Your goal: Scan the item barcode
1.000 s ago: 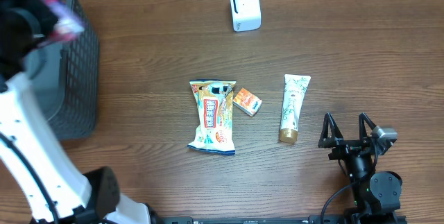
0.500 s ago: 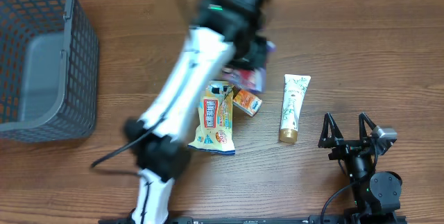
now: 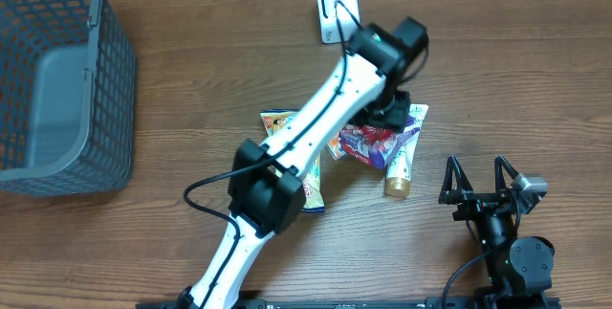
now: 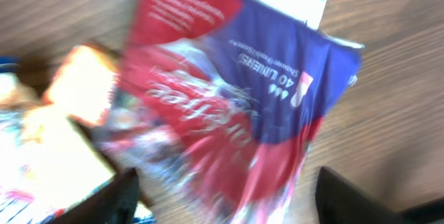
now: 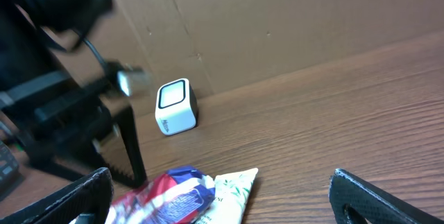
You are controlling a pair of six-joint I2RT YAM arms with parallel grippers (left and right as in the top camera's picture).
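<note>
A red and blue packet [image 3: 368,143] is falling just above the white tube [image 3: 402,161] and beside the orange box [image 3: 334,143]. My left gripper [image 3: 389,110] hangs just over it. In the left wrist view the packet [image 4: 236,92] fills the frame, blurred, and my left gripper [image 4: 225,200] is open, its dark fingers [image 4: 118,200] standing wide on either side without pinching it. The white scanner [image 3: 337,9] stands at the back of the table. My right gripper [image 3: 483,180] rests open at the front right, and its view shows the packet [image 5: 166,196] and the scanner [image 5: 175,106].
A grey mesh basket [image 3: 110,79] stands at the far left. A yellow snack bag [image 3: 285,127] lies under my left arm, partly hidden. A cardboard wall [image 5: 277,23] backs the table behind the scanner.
My left arm swung from the basket to the middle of the table carrying the red and blue packet. Its jaws opened, and the packet is now falling toward the tube. The right arm stayed still.
</note>
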